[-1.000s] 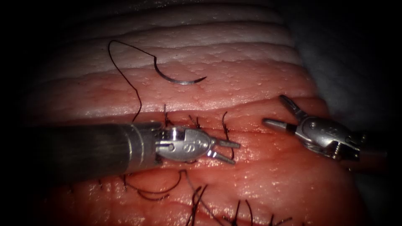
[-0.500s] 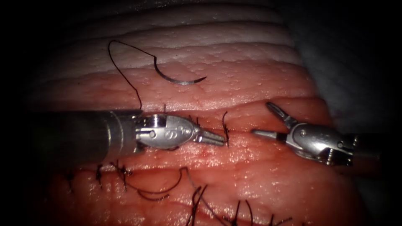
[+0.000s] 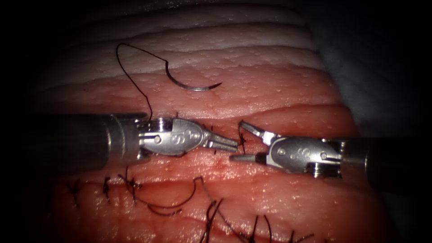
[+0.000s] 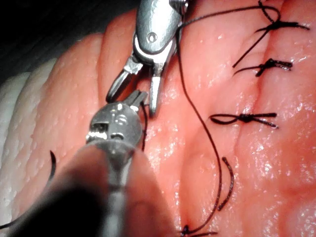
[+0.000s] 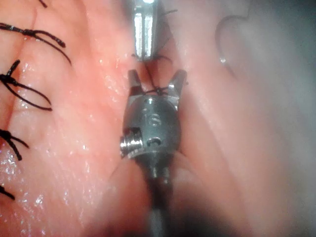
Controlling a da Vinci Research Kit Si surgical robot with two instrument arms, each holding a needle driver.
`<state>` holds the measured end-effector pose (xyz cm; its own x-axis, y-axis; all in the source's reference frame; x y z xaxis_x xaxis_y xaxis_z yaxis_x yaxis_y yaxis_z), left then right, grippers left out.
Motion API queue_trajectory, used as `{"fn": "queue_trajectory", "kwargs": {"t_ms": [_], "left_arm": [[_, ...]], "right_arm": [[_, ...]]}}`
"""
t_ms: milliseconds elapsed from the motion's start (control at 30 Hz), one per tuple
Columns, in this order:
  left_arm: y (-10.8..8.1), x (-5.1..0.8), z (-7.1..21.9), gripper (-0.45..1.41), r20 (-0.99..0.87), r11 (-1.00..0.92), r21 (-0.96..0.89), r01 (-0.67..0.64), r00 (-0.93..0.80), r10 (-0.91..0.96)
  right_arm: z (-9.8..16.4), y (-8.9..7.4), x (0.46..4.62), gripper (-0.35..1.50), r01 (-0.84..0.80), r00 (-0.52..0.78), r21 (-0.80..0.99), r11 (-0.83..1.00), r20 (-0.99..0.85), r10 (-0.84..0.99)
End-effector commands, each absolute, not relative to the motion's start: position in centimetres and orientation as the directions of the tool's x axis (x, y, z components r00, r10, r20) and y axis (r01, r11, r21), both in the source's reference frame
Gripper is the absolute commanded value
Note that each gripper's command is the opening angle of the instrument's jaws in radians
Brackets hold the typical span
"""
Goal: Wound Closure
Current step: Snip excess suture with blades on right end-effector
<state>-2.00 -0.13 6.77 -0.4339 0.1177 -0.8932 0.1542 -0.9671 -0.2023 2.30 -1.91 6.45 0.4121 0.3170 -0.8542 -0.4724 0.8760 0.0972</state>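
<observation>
While the tissue [image 3: 270, 90] lies open under the light, the left tool [image 3: 225, 144] has its jaws pinched together on a short thread end [image 3: 241, 137] at the cut, seemingly to hold it taut; the right tool [image 3: 245, 144] spreads wide around that strand, holding nothing. Well above, the needle [image 3: 193, 86] rests free on the surface with its thread [image 3: 135, 83] trailing, parked clear of both

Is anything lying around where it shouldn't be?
Yes: the needle lies loose on the tissue, held by neither tool. The left tool is shut; the right tool is open around a thread end.
</observation>
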Motion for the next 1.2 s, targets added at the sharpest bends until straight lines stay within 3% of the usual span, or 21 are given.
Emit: {"fn": "queue_trajectory", "kwargs": {"t_ms": [33,133,300,367,533,667,767,833,867,900,933,1133,1167,1200], "left_arm": [[-0.11,-2.06,6.81,-0.45,-0.893,-0.967,-0.201,0.153,-0.434,0.117],[-0.10,-2.07,6.81,-0.45,-0.892,-0.967,-0.208,0.150,-0.435,0.124],[-0.10,-2.09,6.81,-0.45,-0.890,-0.966,-0.213,0.145,-0.437,0.130],[-0.11,-2.10,6.81,-0.45,-0.890,-0.965,-0.218,0.144,-0.436,0.136],[-0.14,-2.09,6.82,-0.45,-0.891,-0.962,-0.229,0.148,-0.431,0.145],[-0.15,-2.09,6.82,-0.45,-0.891,-0.960,-0.235,0.150,-0.428,0.151],[-0.16,-2.10,6.82,-0.45,-0.890,-0.960,-0.240,0.147,-0.429,0.156],[-0.16,-2.10,6.82,-0.45,-0.890,-0.960,-0.239,0.148,-0.429,0.156],[-0.16,-2.10,6.82,-0.45,-0.890,-0.960,-0.239,0.148,-0.429,0.156],[-0.16,-2.09,6.82,-0.45,-0.890,-0.960,-0.239,0.148,-0.429,0.156],[-0.16,-2.09,6.81,-0.45,-0.890,-0.960,-0.239,0.148,-0.429,0.156],[-0.21,-2.03,6.77,-0.45,-0.893,-0.958,-0.239,0.156,-0.423,0.154],[-0.22,-2.01,6.75,-0.45,-0.894,-0.959,-0.239,0.155,-0.421,0.154],[-0.23,-2.01,6.74,-0.45,-0.895,-0.959,-0.238,0.154,-0.418,0.155]], "right_arm": [[6.51,-1.91,2.46,1.20,-0.468,0.419,0.080,0.880,-0.857,0.300],[6.53,-1.98,2.60,1.31,-0.464,0.435,0.046,0.885,-0.858,0.272],[6.56,-2.02,2.74,1.33,-0.461,0.440,0.032,0.887,-0.859,0.259],[6.55,-1.99,2.76,1.13,-0.452,0.436,0.034,0.891,-0.863,0.254],[6.52,-1.95,2.78,1.11,-0.474,0.408,0.018,0.880,-0.882,0.238],[6.53,-1.95,2.84,0.91,-0.481,0.394,0.013,0.877,-0.890,0.230],[6.53,-1.94,2.87,0.69,-0.493,0.382,0.006,0.870,-0.897,0.223],[6.54,-1.94,2.89,0.39,-0.493,0.382,0.006,0.870,-0.897,0.223],[6.54,-1.95,2.90,0.20,-0.494,0.382,0.006,0.870,-0.897,0.223],[6.54,-1.95,2.91,-0.18,-0.494,0.382,0.005,0.869,-0.897,0.222],[6.55,-1.96,2.92,-0.35,-0.493,0.381,0.005,0.870,-0.898,0.221],[6.60,-1.93,2.87,-0.35,-0.506,0.414,-0.038,0.862,-0.887,0.204],[6.60,-1.92,2.86,0.04,-0.502,0.417,-0.042,0.864,-0.887,0.199],[6.60,-1.92,2.85,0.54,-0.502,0.417,-0.042,0.864,-0.887,0.199]]}}
